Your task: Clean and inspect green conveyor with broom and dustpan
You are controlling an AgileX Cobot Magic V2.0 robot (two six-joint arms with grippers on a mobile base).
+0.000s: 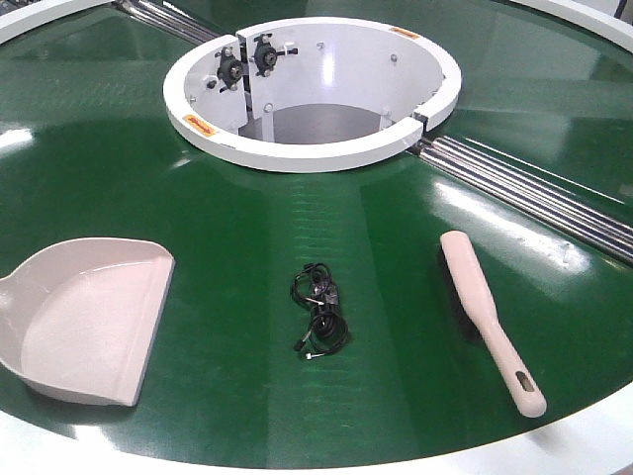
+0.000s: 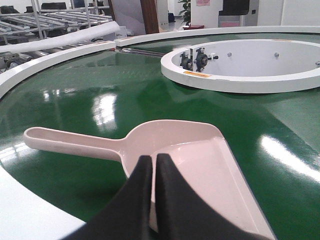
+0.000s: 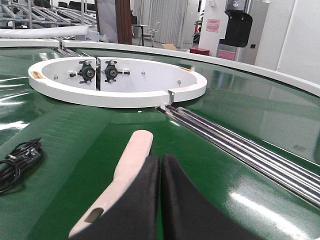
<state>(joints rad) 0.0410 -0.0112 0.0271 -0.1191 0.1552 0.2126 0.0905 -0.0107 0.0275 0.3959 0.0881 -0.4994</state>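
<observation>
The green conveyor (image 1: 297,218) fills the front view. The beige-pink dustpan (image 1: 89,317) lies on it at the front left, its lip facing right. The beige broom (image 1: 485,312) lies at the front right with black bristles under its far end and its handle toward the front edge. No gripper shows in the front view. In the left wrist view my left gripper (image 2: 154,157) is shut and empty, raised and short of the dustpan (image 2: 200,155). In the right wrist view my right gripper (image 3: 161,157) is shut and empty, just right of the broom (image 3: 132,155).
A tangled black cable (image 1: 318,309) lies on the belt between dustpan and broom; it also shows in the right wrist view (image 3: 17,162). The white central ring (image 1: 307,153) stands behind. Metal rollers (image 1: 534,193) run from it to the right. The white outer rim (image 1: 593,440) borders the front.
</observation>
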